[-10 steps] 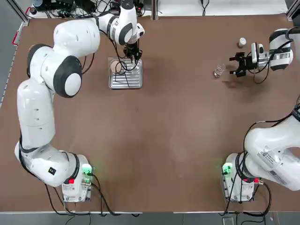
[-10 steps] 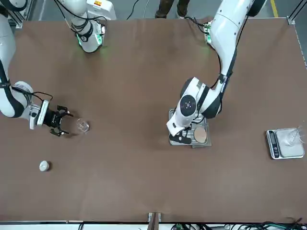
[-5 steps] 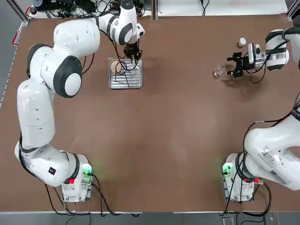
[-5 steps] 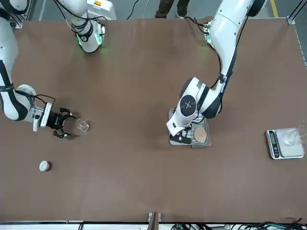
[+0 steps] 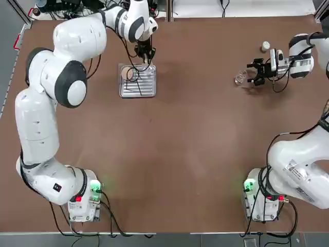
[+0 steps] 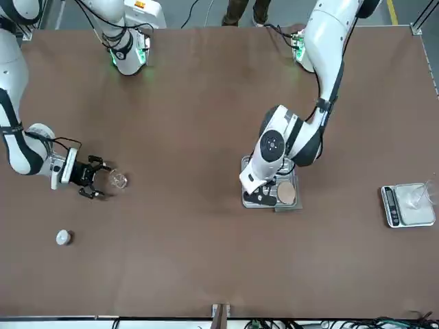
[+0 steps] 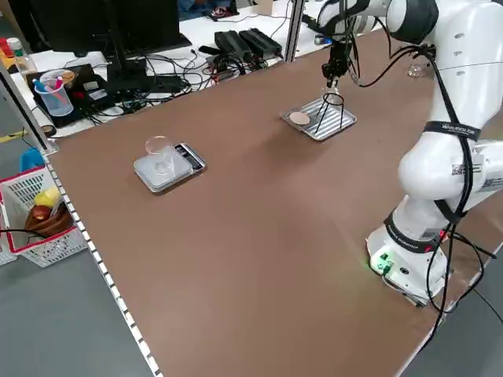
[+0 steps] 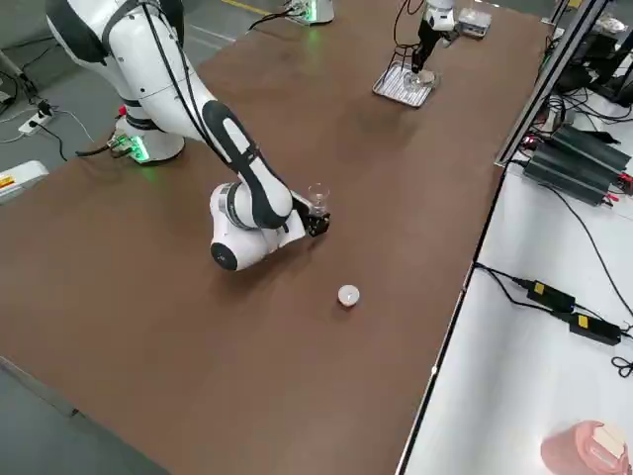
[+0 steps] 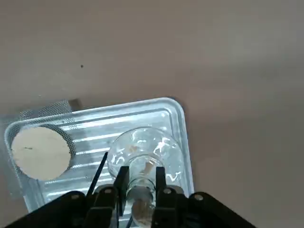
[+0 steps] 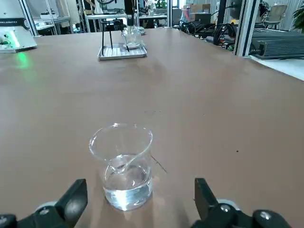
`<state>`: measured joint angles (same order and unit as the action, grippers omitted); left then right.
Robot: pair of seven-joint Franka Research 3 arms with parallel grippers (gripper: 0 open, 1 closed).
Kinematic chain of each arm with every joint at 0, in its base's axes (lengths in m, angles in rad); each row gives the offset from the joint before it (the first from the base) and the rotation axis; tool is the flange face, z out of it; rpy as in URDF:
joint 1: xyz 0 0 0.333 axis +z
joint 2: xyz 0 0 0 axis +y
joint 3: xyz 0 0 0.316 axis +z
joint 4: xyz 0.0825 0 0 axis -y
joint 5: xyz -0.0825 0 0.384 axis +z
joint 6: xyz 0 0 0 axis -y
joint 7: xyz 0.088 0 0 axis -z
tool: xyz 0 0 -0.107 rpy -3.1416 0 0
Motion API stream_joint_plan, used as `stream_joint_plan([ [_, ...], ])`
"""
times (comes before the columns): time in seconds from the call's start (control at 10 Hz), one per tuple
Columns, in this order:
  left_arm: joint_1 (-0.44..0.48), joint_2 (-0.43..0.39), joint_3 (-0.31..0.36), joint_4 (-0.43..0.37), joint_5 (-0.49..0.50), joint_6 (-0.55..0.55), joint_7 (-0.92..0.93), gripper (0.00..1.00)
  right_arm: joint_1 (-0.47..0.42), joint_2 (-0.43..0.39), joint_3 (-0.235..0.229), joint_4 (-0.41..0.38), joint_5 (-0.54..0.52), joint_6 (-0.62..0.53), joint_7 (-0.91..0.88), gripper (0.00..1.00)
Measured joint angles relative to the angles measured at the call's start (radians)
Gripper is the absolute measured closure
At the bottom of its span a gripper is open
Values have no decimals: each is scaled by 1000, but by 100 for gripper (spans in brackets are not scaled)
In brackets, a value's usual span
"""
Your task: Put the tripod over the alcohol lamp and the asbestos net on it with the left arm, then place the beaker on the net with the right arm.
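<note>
Nearest my end of the table (image 5: 195,144) the two green-lit bases sit at the edge, and nothing lies on the wood between them. Out on the right side, the right gripper (image 5: 251,73) lies low and level over the tabletop, its claw spread as wide as I see it go and holding nothing. The beaker (image 10: 122,166) stands upright on the table just in front of those fingers, in line with the gap, not touched, with a little clear liquid in its bottom. A small white capped bottle (image 5: 265,46) stands near it, a bit farther out. Across on the left side, the ribbed silver tray (image 9: 164,118) carries the rest: the asbestos net (image 9: 40,149) lies flat at one corner, its mesh sticking out past the rim, and the tripod (image 10: 109,33) stands beside the alcohol lamp (image 9: 145,152). The left gripper (image 5: 145,55) points straight down over the lamp, its claw drawn narrow with the lamp's pale top pinched between the fingers; I cannot tell whether the lamp is off the tray. Far off to the left stands a grey scale (image 7: 169,166).
</note>
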<state>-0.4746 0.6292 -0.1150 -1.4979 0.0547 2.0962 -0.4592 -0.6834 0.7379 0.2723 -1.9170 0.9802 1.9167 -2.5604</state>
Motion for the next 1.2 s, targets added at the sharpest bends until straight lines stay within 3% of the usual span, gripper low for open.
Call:
stream_joint_plan([
  [0.4,-33,3,-30,55,-5,-48,-173,74,0,6,18,3,1,9,-6,0],
  [0.8,-154,63,-35,143,-8,-51,-335,74,0,11,29,3,2,20,-17,0],
  [1.2,-264,124,-34,168,-8,24,-425,74,0,27,42,4,5,29,-30,0],
])
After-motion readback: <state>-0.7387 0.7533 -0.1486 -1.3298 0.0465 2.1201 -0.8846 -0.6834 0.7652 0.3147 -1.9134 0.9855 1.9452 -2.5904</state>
